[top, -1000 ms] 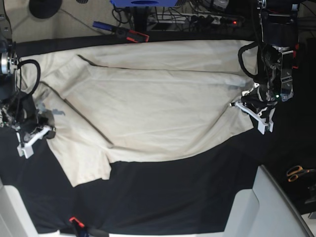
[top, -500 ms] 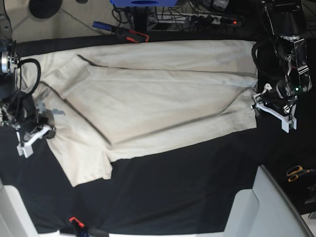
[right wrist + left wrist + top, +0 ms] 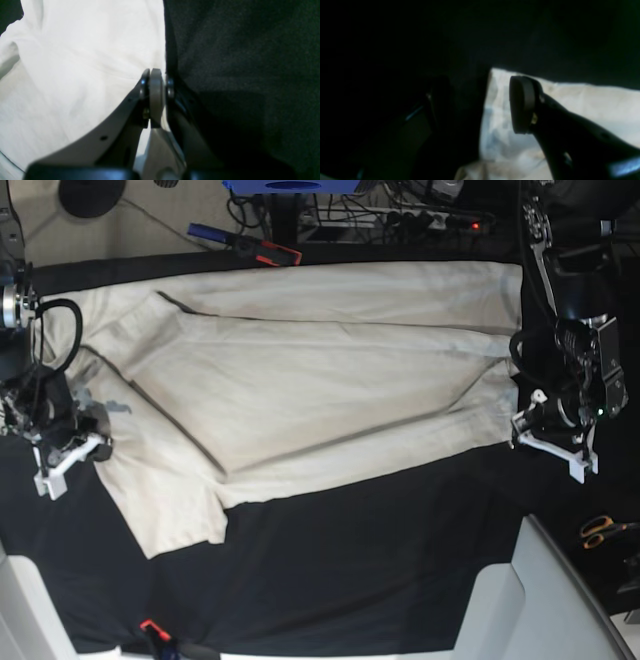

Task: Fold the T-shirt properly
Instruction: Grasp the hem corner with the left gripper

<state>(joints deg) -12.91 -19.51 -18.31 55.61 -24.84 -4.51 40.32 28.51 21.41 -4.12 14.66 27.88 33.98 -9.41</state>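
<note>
Cream cloth covers most of the black table cover [image 3: 330, 580]: the T-shirt [image 3: 300, 380] lies spread flat and wrinkled across it, with one long diagonal crease running over its middle and a folded-over flap along its far edge. My left gripper [image 3: 553, 447] stands at the shirt's hem-side edge, on the right of the base view, with its white fingers just off the cloth and over the dark cover. In the left wrist view my left gripper [image 3: 480, 105] has its jaws parted, the gap between them bare; one dark pad [image 3: 521, 105] hangs over the shirt's corner [image 3: 510, 140], the other pad sits over the black cover and is nearly lost in shadow, so the shirt's edge runs right between my two pads without being pinched. My right gripper [image 3: 68, 457] sits at the opposite edge of the shirt, on the left of the base view, beside the sleeve. In the right wrist view my right gripper [image 3: 156, 85] has its jaws pressed together right at the shirt's border [image 3: 82, 62], where white fabric meets the black cover [image 3: 245, 75]; whether a fold of cloth is caught between them I cannot tell.
</note>
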